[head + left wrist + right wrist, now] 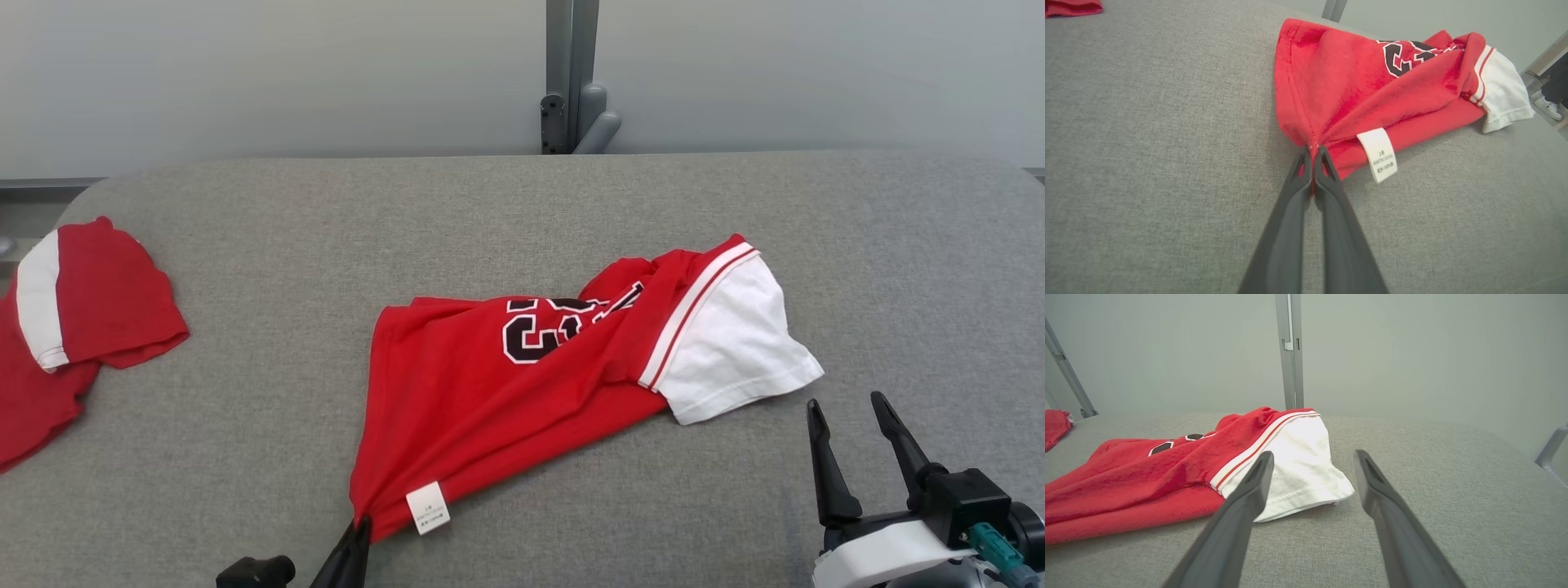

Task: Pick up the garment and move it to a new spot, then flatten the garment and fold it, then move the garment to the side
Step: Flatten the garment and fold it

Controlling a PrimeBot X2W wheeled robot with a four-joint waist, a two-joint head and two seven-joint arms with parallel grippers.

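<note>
Two end effectors | left end effector [1312, 153] is pinching the hem of the garment [490, 384], which is lying crumpled at the middle of the desk [245, 245] | right end effector [845, 402] is hovering open, empty, by the desk's near right | flattening, folding likely remaining

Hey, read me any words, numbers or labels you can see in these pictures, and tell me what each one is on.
"3": large black numeral outlined in white, on the red and white fabric jersey. The character beside it is creased under a fold and can't be read.
Printed lines on the small white care tag at the jersey's edge: too small to read.
</note>
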